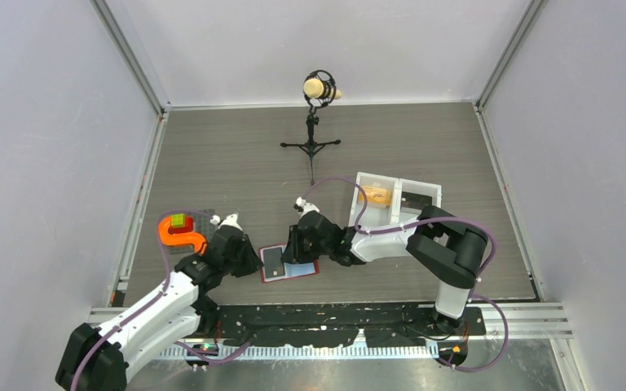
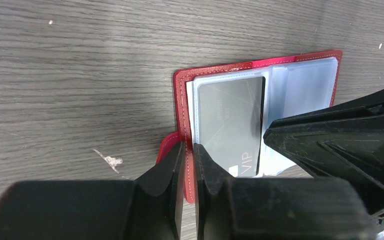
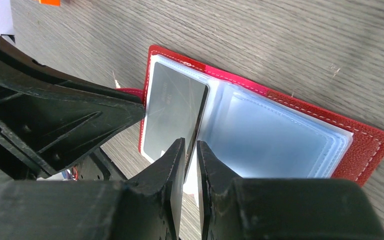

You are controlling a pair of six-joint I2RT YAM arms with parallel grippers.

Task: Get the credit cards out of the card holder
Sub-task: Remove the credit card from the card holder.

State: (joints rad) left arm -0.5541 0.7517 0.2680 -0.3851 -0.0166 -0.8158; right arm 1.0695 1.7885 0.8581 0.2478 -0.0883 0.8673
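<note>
The red card holder [image 1: 300, 270] lies open on the table near the front. A dark grey credit card [image 2: 229, 125] sits in its left clear pocket, partly slid out. My left gripper [image 2: 189, 150] is closing on the holder's red left edge [image 2: 181, 107]. My right gripper [image 3: 191, 146] is part open at the grey card's [image 3: 172, 112] long edge, beside the holder's pale blue pockets [image 3: 275, 142]. In the top view the left gripper [image 1: 249, 262] and the right gripper [image 1: 293, 248] stand apart, with the grey card between them. No pink-red card shows.
A white two-compartment tray [image 1: 420, 189] holding an orange block [image 1: 375, 195] stands behind the right arm. A microphone on a tripod [image 1: 319, 88] stands at the back centre. An orange curved piece with a green block [image 1: 181, 232] lies at the left on a dark mat.
</note>
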